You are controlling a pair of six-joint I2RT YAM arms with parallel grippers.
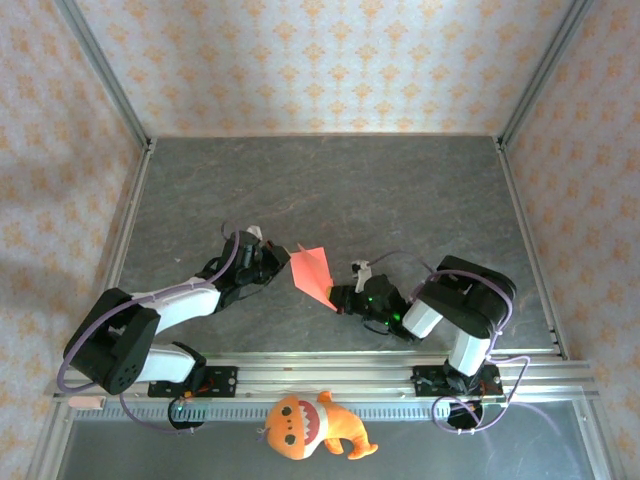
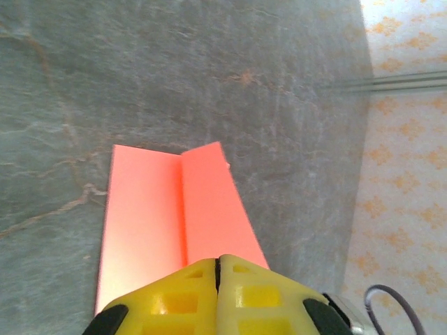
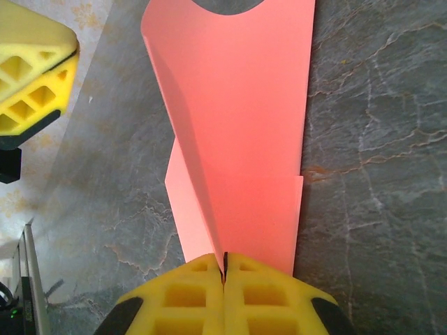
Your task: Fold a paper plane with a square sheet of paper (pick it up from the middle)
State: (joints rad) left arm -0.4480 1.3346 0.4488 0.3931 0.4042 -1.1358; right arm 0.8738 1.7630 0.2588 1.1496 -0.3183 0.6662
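The square sheet of paper [image 1: 312, 270] is red-pink and partly folded, with a long crease, and it is held by my right gripper at the table's near middle. My left gripper [image 1: 284, 262] is at its left end. In the left wrist view the yellow jaws [image 2: 218, 259] are pressed together, and the sheet [image 2: 154, 209] runs out from under their tips. My right gripper [image 1: 335, 297] is at its near right end. In the right wrist view the jaws [image 3: 225, 258] are shut on a raised fold of the sheet [image 3: 244, 139]. Both left fingers show at the upper left.
An orange plush toy [image 1: 315, 425] lies in front of the base rail [image 1: 330, 368], off the table. Patterned walls and metal posts [image 1: 105, 70] close in the grey stone-look table [image 1: 330, 190] on three sides. The bare far half lies beyond the grippers.
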